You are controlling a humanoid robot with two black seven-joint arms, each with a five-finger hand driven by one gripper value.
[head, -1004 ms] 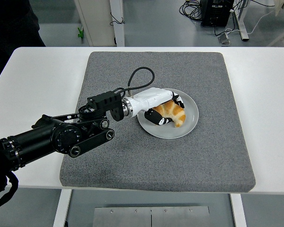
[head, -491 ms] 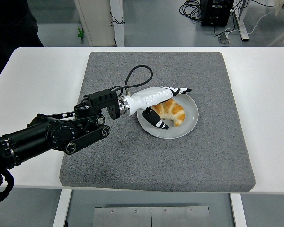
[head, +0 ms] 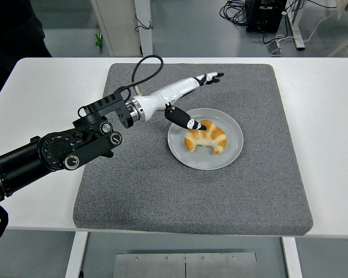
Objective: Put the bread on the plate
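Bread, a golden-brown croissant (head: 206,136), lay on the round grey plate (head: 233,147) at the grey mat's (head: 162,191) middle. The left hand (head: 192,98) hung above the plate's far-left rim, fingers spread, holding nothing. Placement looked done; next, I judged, the arm should retreat leftward.

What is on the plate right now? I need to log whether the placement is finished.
A croissant lies on the grey plate, free of the open left hand above it. The plate surface beneath the croissant is covered.
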